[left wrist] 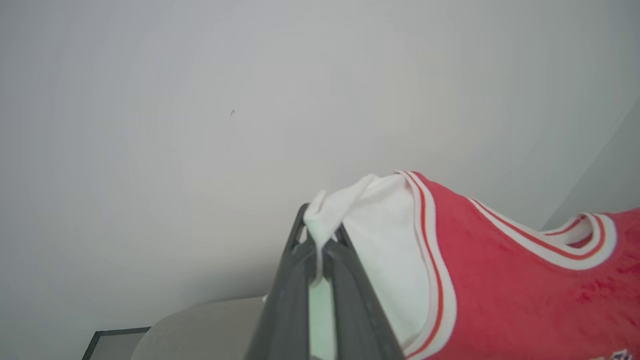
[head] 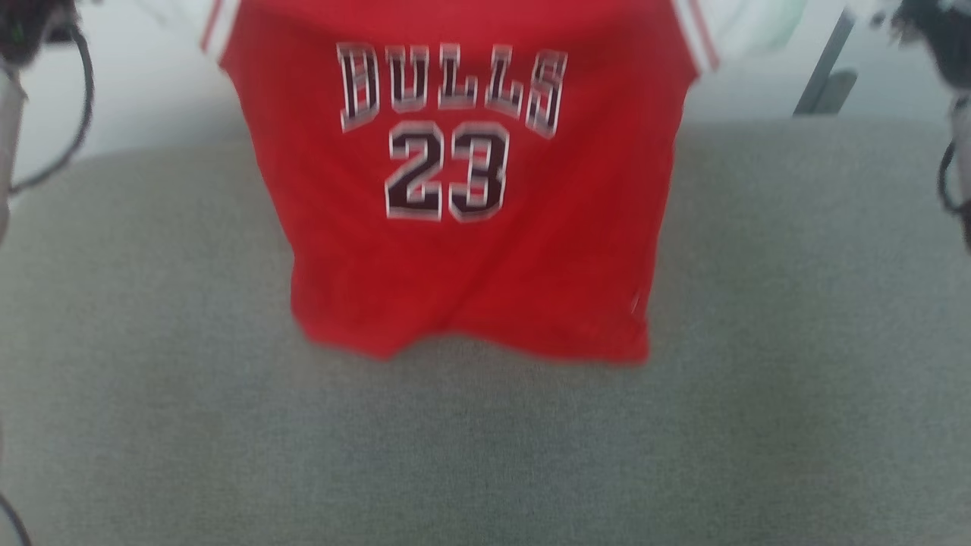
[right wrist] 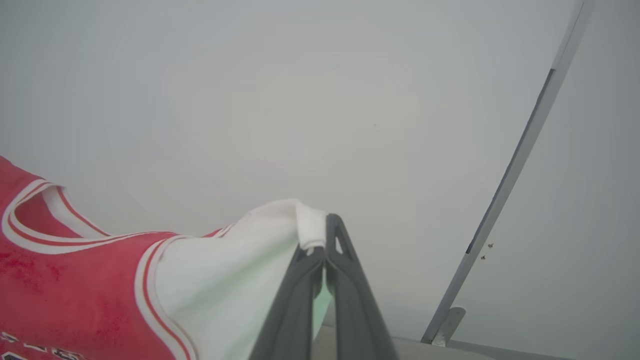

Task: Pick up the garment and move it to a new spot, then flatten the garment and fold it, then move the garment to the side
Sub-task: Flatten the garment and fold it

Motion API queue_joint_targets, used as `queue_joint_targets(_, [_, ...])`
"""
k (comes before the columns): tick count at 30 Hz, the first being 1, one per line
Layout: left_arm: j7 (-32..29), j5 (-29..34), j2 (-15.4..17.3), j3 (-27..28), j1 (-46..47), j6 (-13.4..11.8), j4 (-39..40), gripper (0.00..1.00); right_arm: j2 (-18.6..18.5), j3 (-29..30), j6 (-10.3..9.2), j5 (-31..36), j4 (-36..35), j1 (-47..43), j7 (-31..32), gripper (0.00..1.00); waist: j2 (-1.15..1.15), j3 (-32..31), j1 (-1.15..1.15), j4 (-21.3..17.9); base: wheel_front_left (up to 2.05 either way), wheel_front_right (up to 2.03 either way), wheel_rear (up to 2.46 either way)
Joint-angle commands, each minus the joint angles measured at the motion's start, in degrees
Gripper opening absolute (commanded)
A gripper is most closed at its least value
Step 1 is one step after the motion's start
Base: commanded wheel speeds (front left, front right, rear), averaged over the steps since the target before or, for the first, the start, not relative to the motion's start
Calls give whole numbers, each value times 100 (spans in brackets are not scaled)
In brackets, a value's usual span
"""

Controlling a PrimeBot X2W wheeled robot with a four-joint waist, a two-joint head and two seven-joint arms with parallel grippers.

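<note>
Left end effector [left wrist: 320,242] is closed on the tip of one white sleeve of the red Bulls 23 jersey [head: 470,243], and the right end effector [right wrist: 324,240] is closed on the tip of the other sleeve. Between them the jersey hangs spread out with its chest lettering facing the head camera. Its rumpled lower hem reaches the grey fabric surface [head: 152,379]; blur hides whether it touches. A pale wall [left wrist: 200,100] stands behind.

Slim dark-grey fingers [left wrist: 287,300] with cut-out tips; looping black cables [head: 89,98].
</note>
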State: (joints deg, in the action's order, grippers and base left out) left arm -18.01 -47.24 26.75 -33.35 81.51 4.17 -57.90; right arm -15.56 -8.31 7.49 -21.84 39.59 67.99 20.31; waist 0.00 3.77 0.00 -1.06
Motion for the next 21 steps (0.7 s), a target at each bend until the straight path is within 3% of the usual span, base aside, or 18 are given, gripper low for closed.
queue_joint_targets(1, [128,39,-22,24,172,-35,-3,0,-4,-21,1,53,92,176,-168,0,0,327,0,-17,0,0,0])
queue_joint_targets(7, [937,238,-130,83,941,-103,-56,0,-65,-143,1,476,537,1059,-1372,0,0,1016,0,-19,0,0,0])
queue_joint_targets(8, [1248,314,-148,101,1198,-94,-86,0,-102,-167,1,675,694,1355,-1841,0,0,1237,0,-1,0,0,0])
queue_joint_targets(13, [2444,487,-230,168,1842,-7,-18,0,-214,-151,1,1245,1085,2038,-2944,0,0,1738,0,92,0,0,0])
queue_joint_targets(16, [3034,531,-316,195,1959,99,-82,0,-192,-213,1,1506,1360,2281,-3280,0,0,1953,0,165,0,0,0])
queue_joint_targets(21, [3245,474,-414,142,1602,253,-416,0,-70,-404,1,1458,1925,2144,-3410,0,0,2041,0,265,0,0,0])
